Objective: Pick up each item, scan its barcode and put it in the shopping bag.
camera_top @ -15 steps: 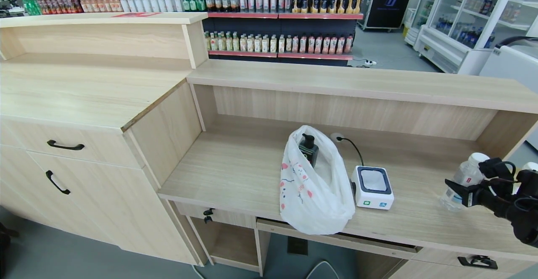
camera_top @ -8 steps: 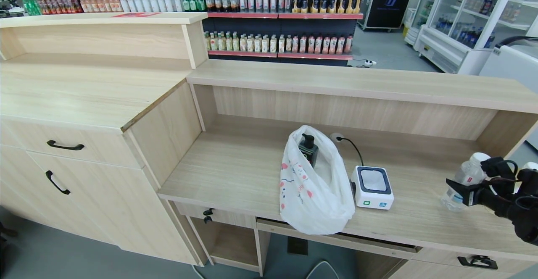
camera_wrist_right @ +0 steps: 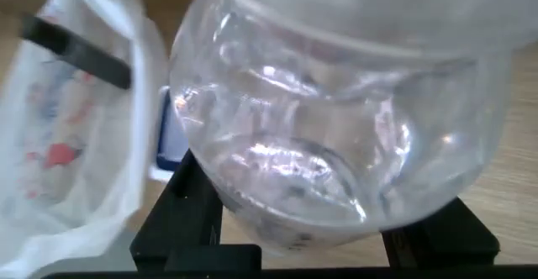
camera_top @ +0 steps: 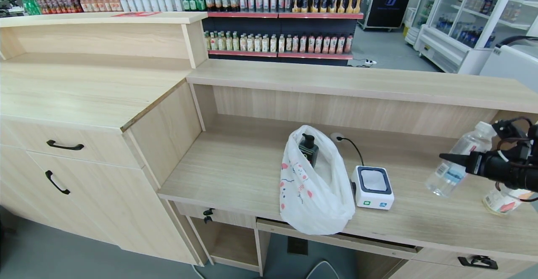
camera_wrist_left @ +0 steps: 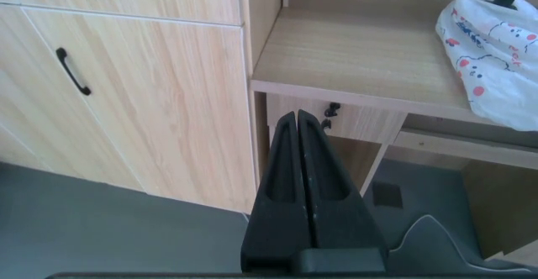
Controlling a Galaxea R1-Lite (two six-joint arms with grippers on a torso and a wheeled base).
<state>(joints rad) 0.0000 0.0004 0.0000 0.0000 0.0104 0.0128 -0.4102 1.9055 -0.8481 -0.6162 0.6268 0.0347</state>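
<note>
Left gripper (camera_wrist_left: 301, 178): fingers pressed flat together, nothing between them, low in front of the counter (camera_wrist_left: 353, 60) edge, with the cabinet door (camera_wrist_left: 143, 102) behind it.

Shopping bag (camera_top: 315, 186): white with red print, at bottom centre of the head view on the front edge of the counter (camera_top: 235, 165), mouth open. A black pump bottle (camera_top: 308, 148) stands upright inside.

Scanner (camera_top: 373, 186): just right of the bag, flat on the counter, window up. Its black cable (camera_top: 355, 146) runs toward the back panel.

Right gripper (camera_top: 462, 163): at the right edge of the frame, fingers clamped on the clear water bottle (camera_top: 441, 182). The bottle is held clear of the counter, tilted, white cap toward the upper right, base toward the scanner but well apart from it. Right wrist view: the bottle (camera_wrist_right: 336, 128) sits between the black fingers (camera_wrist_right: 185, 220), with the bag (camera_wrist_right: 67, 144) beyond.

A second labelled container (camera_top: 502, 199) stands on the counter under the right arm, partly hidden.

Top of frame: shelves of drink bottles (camera_top: 277, 18).
</note>
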